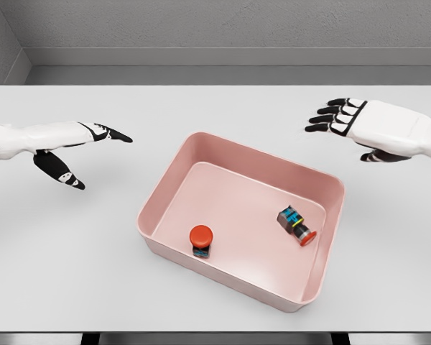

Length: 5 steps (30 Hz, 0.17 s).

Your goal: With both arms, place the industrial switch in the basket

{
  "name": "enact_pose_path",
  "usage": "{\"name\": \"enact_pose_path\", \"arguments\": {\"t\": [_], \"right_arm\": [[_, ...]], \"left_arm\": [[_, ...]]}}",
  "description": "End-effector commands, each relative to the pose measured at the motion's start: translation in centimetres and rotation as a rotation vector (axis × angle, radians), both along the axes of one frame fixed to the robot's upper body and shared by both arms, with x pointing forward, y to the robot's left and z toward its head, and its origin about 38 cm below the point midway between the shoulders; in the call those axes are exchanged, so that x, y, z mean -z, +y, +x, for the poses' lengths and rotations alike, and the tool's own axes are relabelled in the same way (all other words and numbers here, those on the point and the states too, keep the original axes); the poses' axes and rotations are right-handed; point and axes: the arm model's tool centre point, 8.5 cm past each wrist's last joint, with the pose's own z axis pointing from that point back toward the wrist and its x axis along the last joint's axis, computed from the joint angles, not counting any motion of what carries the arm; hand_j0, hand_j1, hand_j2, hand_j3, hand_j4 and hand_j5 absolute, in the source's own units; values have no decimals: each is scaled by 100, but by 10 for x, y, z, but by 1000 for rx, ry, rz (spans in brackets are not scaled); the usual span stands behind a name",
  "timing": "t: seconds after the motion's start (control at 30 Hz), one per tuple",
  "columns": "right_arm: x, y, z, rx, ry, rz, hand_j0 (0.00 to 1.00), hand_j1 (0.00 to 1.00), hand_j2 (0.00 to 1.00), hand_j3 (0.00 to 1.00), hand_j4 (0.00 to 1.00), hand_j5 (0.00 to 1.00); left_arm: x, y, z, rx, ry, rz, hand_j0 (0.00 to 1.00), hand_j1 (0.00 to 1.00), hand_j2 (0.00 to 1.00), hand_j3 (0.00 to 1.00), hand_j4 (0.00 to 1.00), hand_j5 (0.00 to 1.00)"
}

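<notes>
Reading left to right: left hand (65,147) hovers over the left side of the flat white counter (72,273), arm coming in from the left edge. Its fingers (111,134) are released and stretched toward the right, thumb hanging down, holding nothing.

Centre: shallow pink rectangular plastic basket (155,195), sitting skewed on the counter, long axis running from upper left to lower right. Two industrial switches are already inside it.
- Red mushroom-head push-button switch on a dark body (201,240): standing upright, red cap up, against the basket's near-left wall.
- Dark switch block with coloured bands and a red button end (296,225): lying on its side near the right wall, long axis diagonal, red end pointing to the lower right.
The two are well apart, not touching.

Right: right hand (377,129) hovers above the counter's right side, beyond the basket's far-right corner. Fingers relaxed and spread, pointing left, nothing held.

Key relation: both switches lie below and inboard of both hands, with the basket between the hands. Upright switch is nearer the left hand, tipped one nearer the right. Neither hand touches the basket or a switch.

Judgement: placement looks done, since nothing remains on the counter outside the basket. Next move is likely just pulling both arms clear; little risk beyond clipping the basket rim.
</notes>
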Motion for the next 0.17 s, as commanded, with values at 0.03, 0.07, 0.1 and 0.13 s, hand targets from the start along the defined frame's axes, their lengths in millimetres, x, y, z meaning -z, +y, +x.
{"name": "enact_pose_path", "arguments": {"t": [0.03,0.07,0.1,0.13], "right_arm": [[-4,-17,7,55,-6,6,100,100,100,100,100,100],[-5,-17,7,54,-8,6,100,100,100,100,100,100],[-6,-17,7,54,-11,8,100,100,100,100,100,100],[-7,-16,6,52,-11,9,100,100,100,100,100,100]], "left_arm": [[-1,0,0,-5,1,-8,100,100,100,100,100,100],[-1,0,0,-5,1,-8,100,100,100,100,100,100],[-1,0,0,-5,1,-8,100,100,100,100,100,100],[-1,0,0,-5,1,-8,100,100,100,100,100,100]]}}
